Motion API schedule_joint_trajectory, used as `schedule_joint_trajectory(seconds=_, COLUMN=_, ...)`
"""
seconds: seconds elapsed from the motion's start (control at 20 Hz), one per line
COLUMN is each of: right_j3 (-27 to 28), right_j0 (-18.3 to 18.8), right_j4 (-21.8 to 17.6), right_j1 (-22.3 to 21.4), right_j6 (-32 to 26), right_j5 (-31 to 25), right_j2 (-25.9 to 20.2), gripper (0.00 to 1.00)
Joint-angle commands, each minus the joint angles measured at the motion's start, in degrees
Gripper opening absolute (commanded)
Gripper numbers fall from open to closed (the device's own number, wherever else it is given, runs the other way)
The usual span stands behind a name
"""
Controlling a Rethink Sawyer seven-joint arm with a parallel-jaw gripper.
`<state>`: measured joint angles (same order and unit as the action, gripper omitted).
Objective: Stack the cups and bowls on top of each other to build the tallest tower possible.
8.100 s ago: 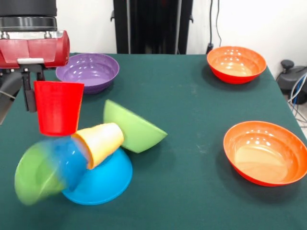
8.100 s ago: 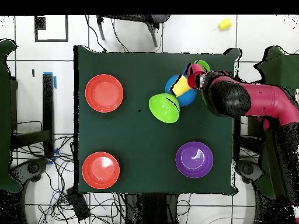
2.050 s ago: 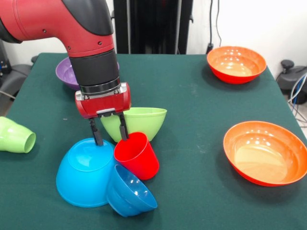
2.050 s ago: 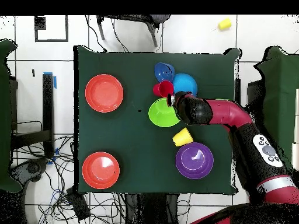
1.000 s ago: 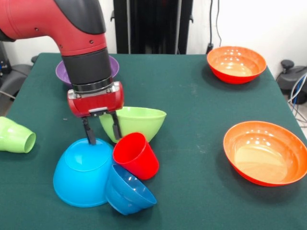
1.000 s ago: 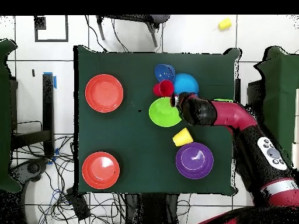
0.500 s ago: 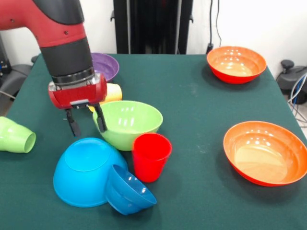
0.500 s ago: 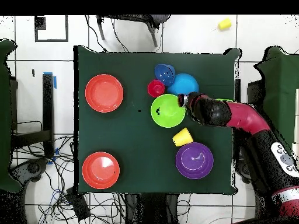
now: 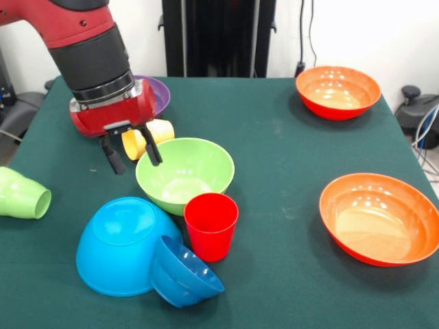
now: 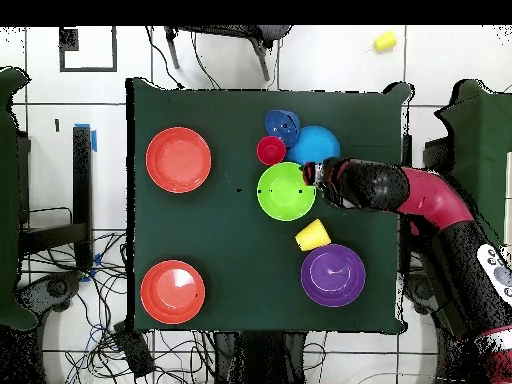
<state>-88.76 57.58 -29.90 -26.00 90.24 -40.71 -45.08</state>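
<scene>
Front view — gripper (image 9: 132, 157) open, empty, beside green bowl (image 9: 185, 174).

Tower fallen; red cup (image 9: 211, 225) released upright; arm (image 9: 89, 48) hovering.

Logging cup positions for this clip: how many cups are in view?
4. Red cup upright beside the green bowl; yellow cup on its side behind the gripper; green cup on its side at the table edge; another yellow cup on the floor.

Open, empty gripper (image 9: 132, 156) hovers above the table beside the upright green bowl (image 9: 184, 175); red cup (image 9: 211, 225) stands upright.
</scene>
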Motion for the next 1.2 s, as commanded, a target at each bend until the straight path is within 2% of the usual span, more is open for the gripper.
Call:
schedule_joint_trajectory(seconds=0.05, right_j3=-3.91, right_j0=0.04, right_j4=-2.4, right_j1=1.08, right_j6=-20.0, right_j5=-7.78, right_j2=-4.07, gripper=1.0)
schedule_joint_trajectory(seconds=0.75, right_j3=-3.67, right_j0=0.48, right_j4=-4.15, right_j1=1.72, right_j6=-18.88, right_j5=-8.16, right_j2=-5.38, gripper=1.0)
schedule_joint_trajectory(seconds=1.2, right_j3=-3.71, right_j0=-0.03, right_j4=-5.51, right_j1=2.81, right_j6=-17.85, right_j5=-5.31, right_j2=-6.43, gripper=1.0)
